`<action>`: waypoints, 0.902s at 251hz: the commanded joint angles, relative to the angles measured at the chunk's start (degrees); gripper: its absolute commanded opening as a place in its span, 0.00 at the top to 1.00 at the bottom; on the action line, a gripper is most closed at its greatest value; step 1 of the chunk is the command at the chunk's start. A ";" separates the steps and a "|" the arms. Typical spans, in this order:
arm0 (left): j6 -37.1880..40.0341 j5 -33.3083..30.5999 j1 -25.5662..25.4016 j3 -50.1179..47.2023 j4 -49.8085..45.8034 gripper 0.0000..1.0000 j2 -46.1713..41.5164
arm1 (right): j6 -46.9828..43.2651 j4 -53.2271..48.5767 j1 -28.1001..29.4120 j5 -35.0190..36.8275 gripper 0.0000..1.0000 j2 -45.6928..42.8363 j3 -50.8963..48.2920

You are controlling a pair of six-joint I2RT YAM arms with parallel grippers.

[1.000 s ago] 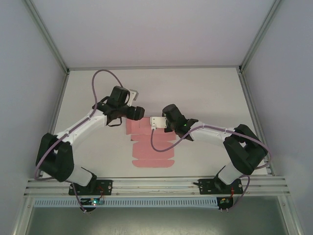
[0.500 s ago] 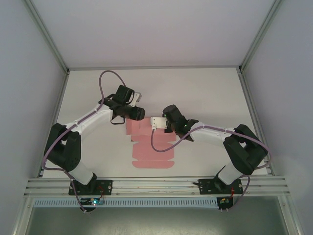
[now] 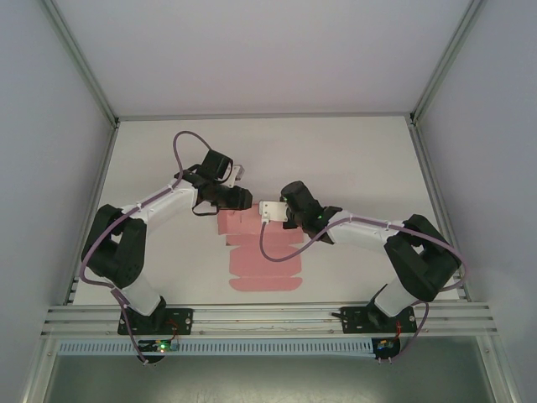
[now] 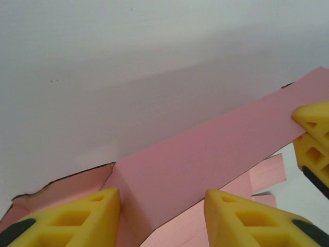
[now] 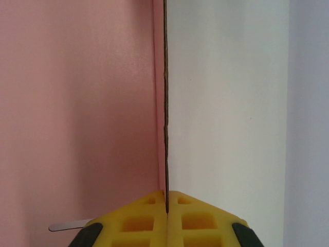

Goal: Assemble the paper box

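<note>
The paper box (image 3: 262, 253) is a pink die-cut sheet lying flat on the white table, with its far strip folded upright. In the left wrist view that raised strip (image 4: 205, 149) runs slantwise, with a side flap (image 4: 56, 188) bent at its left end. My left gripper (image 3: 240, 200) (image 4: 162, 198) is open, its yellow fingers (image 4: 77, 218) on either side of the strip's corner. My right gripper (image 3: 270, 210) (image 5: 166, 198) is shut on the strip's right end, whose card edge (image 5: 165, 103) shows edge-on. Its yellow fingers (image 4: 314, 135) appear at the right of the left wrist view.
The white table (image 3: 352, 159) is boxed in by grey walls and an aluminium frame (image 3: 268, 317) along the near edge. Purple cables (image 3: 189, 143) loop over both arms. Bare table lies behind and to both sides of the sheet.
My left arm has swung in, bringing its gripper right and slightly nearer to the sheet's far left corner. The right gripper has held its grip almost still.
</note>
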 commanded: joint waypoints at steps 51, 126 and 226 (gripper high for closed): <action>-5.08 1.81 -0.01 0.37 0.67 0.60 1.83 | 3.91 2.95 1.09 -0.87 1.00 -3.84 -2.26; -18.34 4.28 -0.01 -3.52 16.03 0.73 2.96 | 5.03 4.81 3.57 0.12 1.00 -3.28 -3.19; -28.33 3.95 0.53 -9.80 29.08 0.75 -0.15 | 8.36 10.09 5.57 1.79 1.00 -4.02 -6.66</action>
